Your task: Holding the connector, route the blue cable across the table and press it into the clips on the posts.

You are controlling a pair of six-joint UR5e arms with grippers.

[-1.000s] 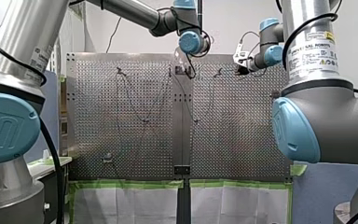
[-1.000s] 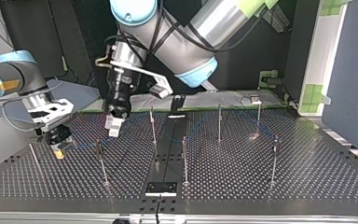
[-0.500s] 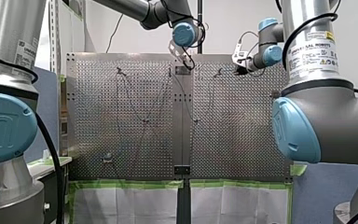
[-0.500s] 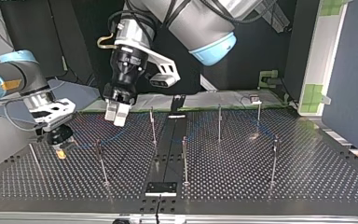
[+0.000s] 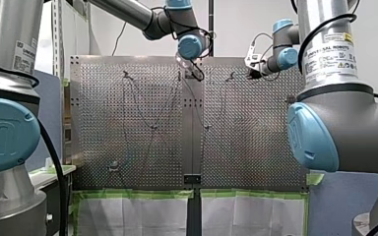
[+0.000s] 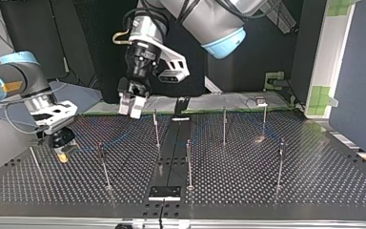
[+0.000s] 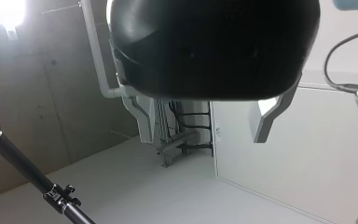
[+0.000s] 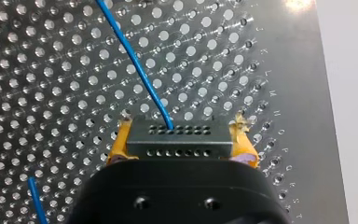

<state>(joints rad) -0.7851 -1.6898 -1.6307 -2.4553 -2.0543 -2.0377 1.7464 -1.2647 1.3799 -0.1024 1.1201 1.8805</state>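
Connector (image 8: pixel 176 140) sits clamped between the yellow pads (image 8: pixel 120 142) of my right jaws, low over the perforated counter (image 8: pixel 51 70) at the top view's left. The blue cable (image 8: pixel 135 60) runs from it across the holes. Raised above the counter near a post (image 6: pixel 157 126), my left jaws hang spread and empty.

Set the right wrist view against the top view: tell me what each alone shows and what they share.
Only the right wrist view: the connector clamped between my right pincer's yellow pads, with the blue cable entering it. Only the top view: the upright posts and my left pincer hanging above the perforated table. Both: that table and my right pincer low over it.
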